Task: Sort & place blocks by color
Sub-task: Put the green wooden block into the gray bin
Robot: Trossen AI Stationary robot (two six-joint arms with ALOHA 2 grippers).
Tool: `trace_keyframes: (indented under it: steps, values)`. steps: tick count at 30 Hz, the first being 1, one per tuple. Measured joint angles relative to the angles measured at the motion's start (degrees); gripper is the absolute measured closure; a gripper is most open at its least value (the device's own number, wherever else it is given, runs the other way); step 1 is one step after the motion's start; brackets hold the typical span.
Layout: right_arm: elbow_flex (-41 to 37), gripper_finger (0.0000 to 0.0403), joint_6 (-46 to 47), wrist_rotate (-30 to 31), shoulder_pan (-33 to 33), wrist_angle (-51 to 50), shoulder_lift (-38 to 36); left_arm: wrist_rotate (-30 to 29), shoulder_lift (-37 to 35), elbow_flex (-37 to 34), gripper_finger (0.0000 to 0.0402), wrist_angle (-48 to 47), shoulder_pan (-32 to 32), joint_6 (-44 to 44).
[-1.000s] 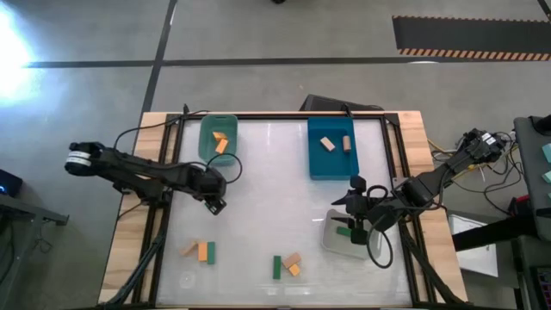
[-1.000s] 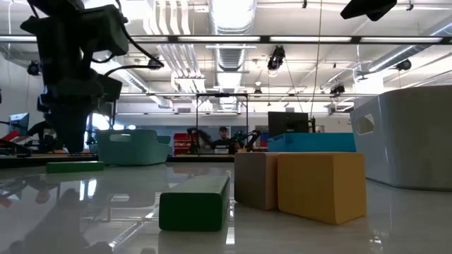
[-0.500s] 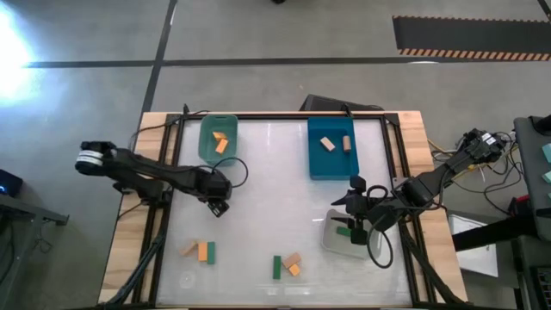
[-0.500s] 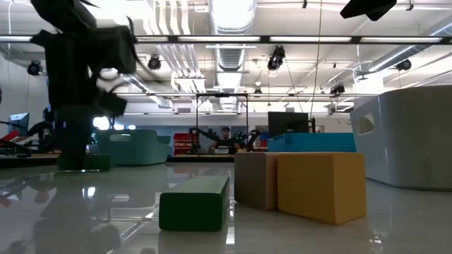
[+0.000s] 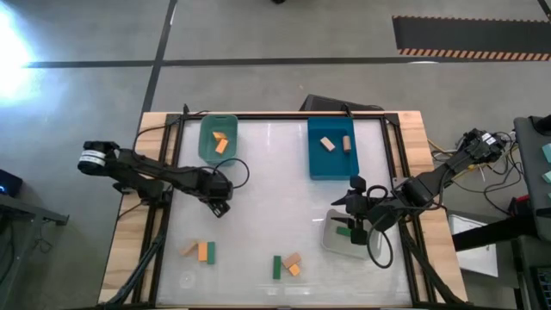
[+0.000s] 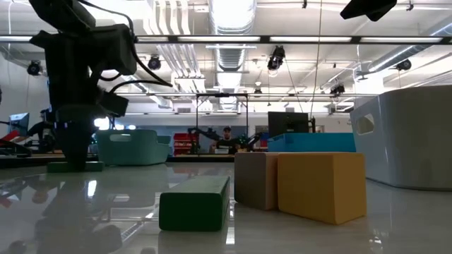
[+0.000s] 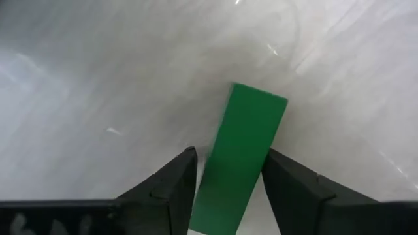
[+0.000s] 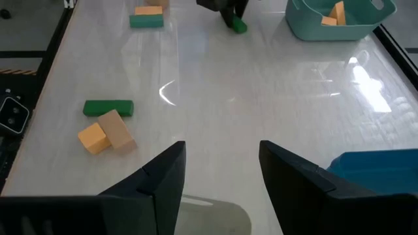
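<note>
orange blocks (image 5: 219,142) in teal bin (image 5: 207,129)

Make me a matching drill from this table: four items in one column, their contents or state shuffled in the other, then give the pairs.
Items
1. teal bin
2. blue bin
3. clear bin
4. left gripper

States
A. holds a green block
B. jaws open either side of a green block on the table
C. holds orange blocks
D. holds tan blocks

Pairs: 1-C, 2-D, 3-A, 4-B
</note>
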Motion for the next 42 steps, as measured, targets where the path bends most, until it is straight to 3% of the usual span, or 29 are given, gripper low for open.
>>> trace_keyframes:
  steps: [5,9,12,16,22,28,33,37,42]
  values:
    - [0.0,0.0216,0.0,0.0,0.0,0.0,0.0,0.3,0.0,-0.1,0.0306,0.3,0.0,0.9]
    - [0.0,0.0216,0.0,0.0,0.0,0.0,0.0,-0.1,-0.5,-0.2,0.0308,0.3,0.0,1.0]
    - [-0.4,0.0216,0.1,0.1,0.0,0.3,0.0,-3.9,-1.3,0.2,0.0308,-0.4,-0.7,2.2]
    - [-2.4,0.0216,-2.2,1.5,0.0,4.8,0.0,-7.9,-3.8,3.2,0.0308,5.9,-2.3,7.7]
    - [-8.1,0.0216,-12.6,2.7,0.0,23.0,0.0,-10.8,-7.4,3.9,0.0308,28.2,-3.3,21.9]
    - [-15.9,0.0216,-24.8,3.1,0.0,48.5,0.0,-10.7,-7.6,3.5,0.0308,52.1,-3.9,36.4]
    - [-21.3,0.0216,-29.9,4.0,-0.7,65.7,0.0,-8.4,-5.5,3.5,0.0308,66.5,-4.4,43.8]
    - [-24.0,0.0216,-29.5,4.1,-2.6,73.7,0.0,-6.4,-2.0,3.5,0.0308,76.2,-4.7,47.1]
    - [-24.2,0.0216,-26.4,4.0,-5.4,73.6,0.0,-5.6,4.0,3.8,0.0308,86.5,-4.9,48.9]
